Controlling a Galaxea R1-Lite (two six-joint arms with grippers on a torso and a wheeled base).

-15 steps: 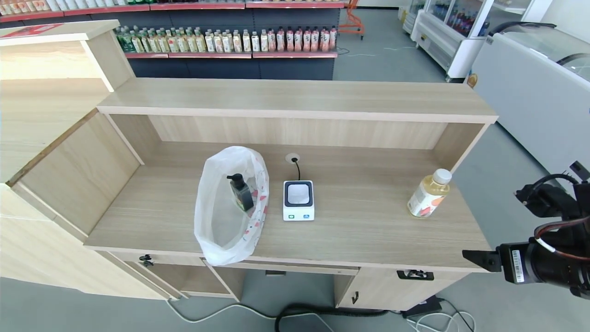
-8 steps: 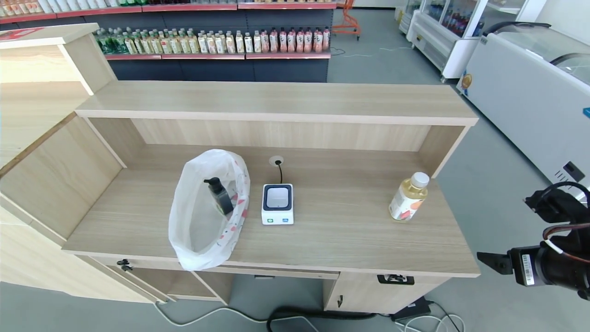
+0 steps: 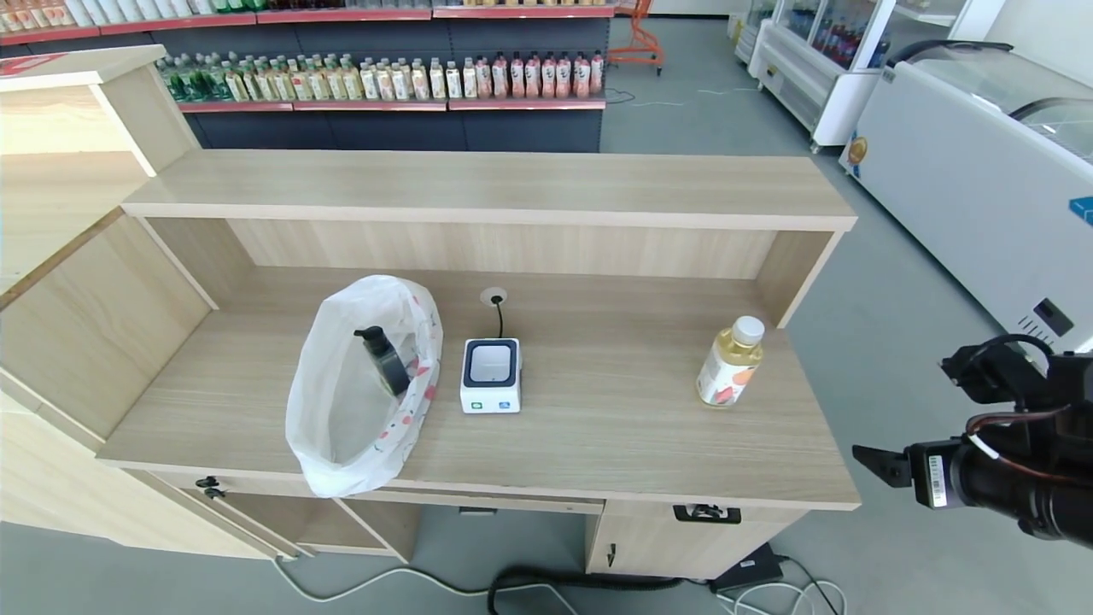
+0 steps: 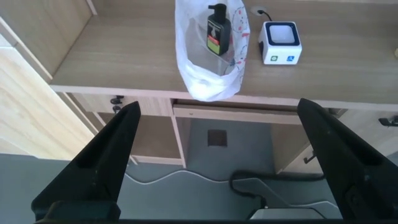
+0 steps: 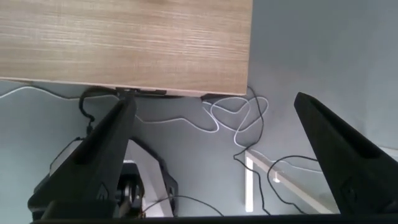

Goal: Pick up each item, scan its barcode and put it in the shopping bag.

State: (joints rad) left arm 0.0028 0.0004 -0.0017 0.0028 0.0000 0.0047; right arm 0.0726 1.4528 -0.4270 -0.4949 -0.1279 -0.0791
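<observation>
Left pincer (image 4: 219, 106): fingers (image 4: 106, 155) spread wide with nothing held; it hangs off the table's (image 3: 615, 427) front edge, over the floor, facing the table.
Right pincer (image 5: 211, 102): also wide and holding nothing; its gripper slants steeply down, higher than the table top, off the table's right front corner, pointing at the table's edge.
Bag (image 3: 341, 427): on the table ahead of the left pincer, mouth open toward it, lip hanging slightly over the front edge.
Pump bottle (image 3: 382, 363): inside the bag, leaning.
Scanner (image 3: 490, 376): just beside the bag, on the right pincer's side.
Drink bottle (image 3: 728, 363): upright near the table's right end, beyond the right pincer and well apart; the table's edge lies between them.
Cables (image 5: 230, 118): on the floor below the right pincer.
</observation>
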